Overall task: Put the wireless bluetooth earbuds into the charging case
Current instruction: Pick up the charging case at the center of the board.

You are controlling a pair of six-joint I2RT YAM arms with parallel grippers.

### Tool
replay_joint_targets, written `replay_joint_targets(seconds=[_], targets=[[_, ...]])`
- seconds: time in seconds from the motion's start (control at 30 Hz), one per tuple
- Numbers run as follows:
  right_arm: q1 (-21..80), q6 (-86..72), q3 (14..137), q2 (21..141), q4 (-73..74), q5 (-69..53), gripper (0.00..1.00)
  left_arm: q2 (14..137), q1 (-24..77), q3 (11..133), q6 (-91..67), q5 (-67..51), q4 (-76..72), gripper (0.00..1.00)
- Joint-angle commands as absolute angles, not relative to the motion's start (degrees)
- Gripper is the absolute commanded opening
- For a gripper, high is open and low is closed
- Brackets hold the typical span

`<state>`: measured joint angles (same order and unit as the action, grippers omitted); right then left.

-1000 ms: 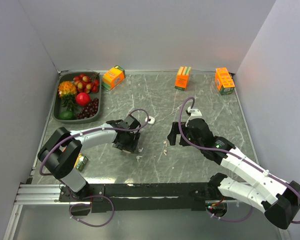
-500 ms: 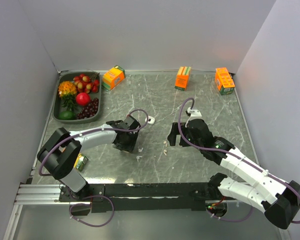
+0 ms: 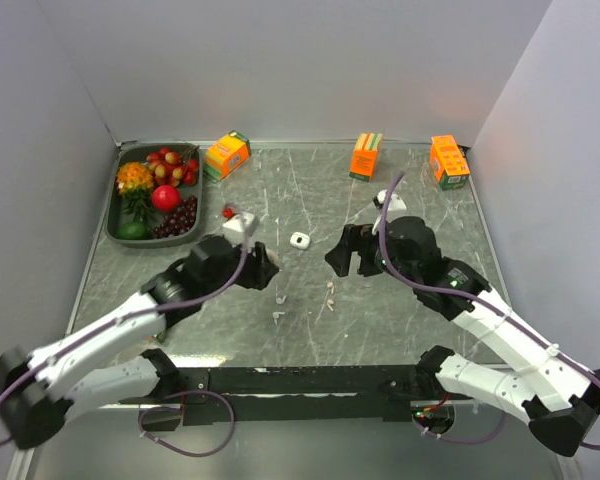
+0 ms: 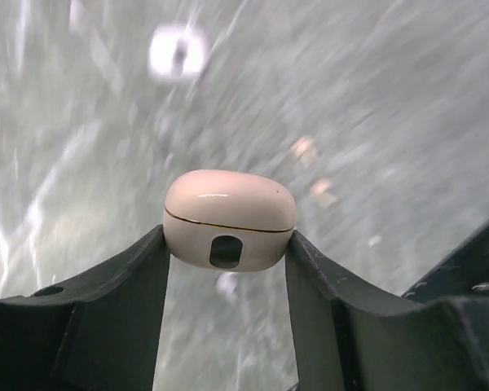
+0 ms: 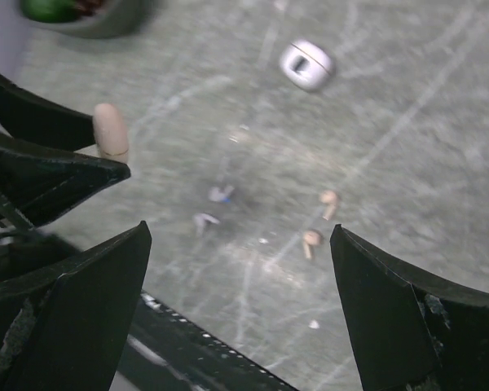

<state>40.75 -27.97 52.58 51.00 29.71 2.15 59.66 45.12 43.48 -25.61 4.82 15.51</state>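
My left gripper [image 4: 226, 236] is shut on the closed beige charging case [image 4: 229, 218], held above the table with its dark oval port toward the camera. In the top view this gripper [image 3: 264, 270] is left of centre and only a sliver of the case shows. The right wrist view shows the case edge-on [image 5: 110, 132]. Two white earbuds [image 3: 278, 298] [image 5: 220, 193] lie just under and right of it. Two tan earbuds [image 3: 331, 295] [image 5: 310, 239] lie farther right. My right gripper [image 3: 344, 259] [image 5: 240, 236] is open and empty above them.
A small white case [image 3: 299, 239] [image 4: 178, 51] [image 5: 306, 64] lies on the table between the grippers, farther back. A dark tray [image 3: 113, 213] of fruit stands at the back left. Three orange cartons [image 3: 227, 154] [image 3: 365, 155] [image 3: 448, 160] stand along the back.
My left arm has swung its elbow toward the near left, and its wrist now points to the right. My right gripper has moved a little farther back.
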Motion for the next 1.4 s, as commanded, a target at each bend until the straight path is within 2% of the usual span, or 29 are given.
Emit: replay_joint_targets(seconds=[0.0,0.13,0.37,0.6,1.37], targets=[[42.8,-24.7,61.1,52.4,31.6,-3.0,0.99,48.5,45.8,34.7,-18.8,-1.5,-6.6,0.01],[45.1,-23.6,65.1,54.5,34.5,-0.7,0.98,42.9,46.3,26.8,-14.9,-3.3,-17.8,0.01],[49.7,-21.8,71.3,60.5,38.7,-0.8,0.95,42.5,49.3,24.4,-8.2,-2.5,-21.1,0.01],[53.2,-22.6,76.8,68.6,42.3,-3.0,0.99,41.8,50.5,22.8,-5.6,-5.8,-23.6,0.01],[55.1,-24.5,78.9,76.1,41.2,-4.6,0.97,42.3,55.8,24.5,-3.3,-4.1,-18.0,0.01]])
